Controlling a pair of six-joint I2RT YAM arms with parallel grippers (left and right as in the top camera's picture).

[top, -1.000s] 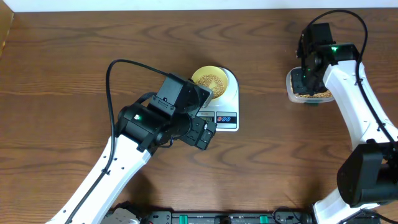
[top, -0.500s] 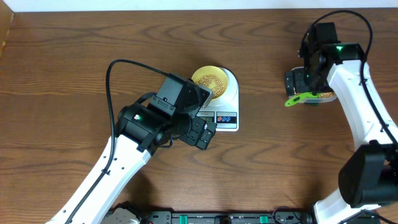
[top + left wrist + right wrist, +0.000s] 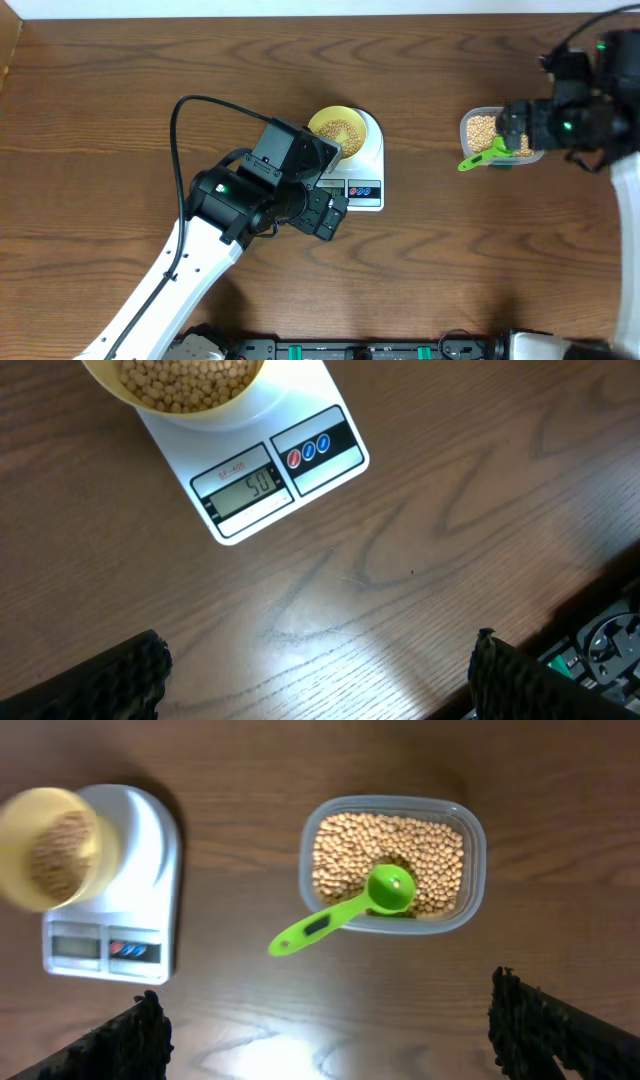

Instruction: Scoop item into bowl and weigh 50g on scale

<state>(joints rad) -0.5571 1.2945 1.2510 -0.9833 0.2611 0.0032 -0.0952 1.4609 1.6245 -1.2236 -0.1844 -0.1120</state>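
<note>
- Bowl (image 3: 335, 127) on the scale (image 3: 300, 470) holds beans (image 3: 185, 382).
- Tub (image 3: 474, 870) holds more beans and a scoop (image 3: 345, 915).
- Left fingers (image 3: 110, 675) and right fingers (image 3: 115, 1040) are spread, empty.
- Display (image 3: 246, 487) is blurry.

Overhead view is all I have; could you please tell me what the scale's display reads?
Observer: On the left wrist view, the display of the scale appears to read 50.
Operator: Thank you. Is the green scoop empty?
Observer: The scoop looks empty on the right wrist view, its head resting on the beans in the tub.
Operator: Is the right gripper holding it?
Observer: No, the right gripper is open and clear of it.
</note>
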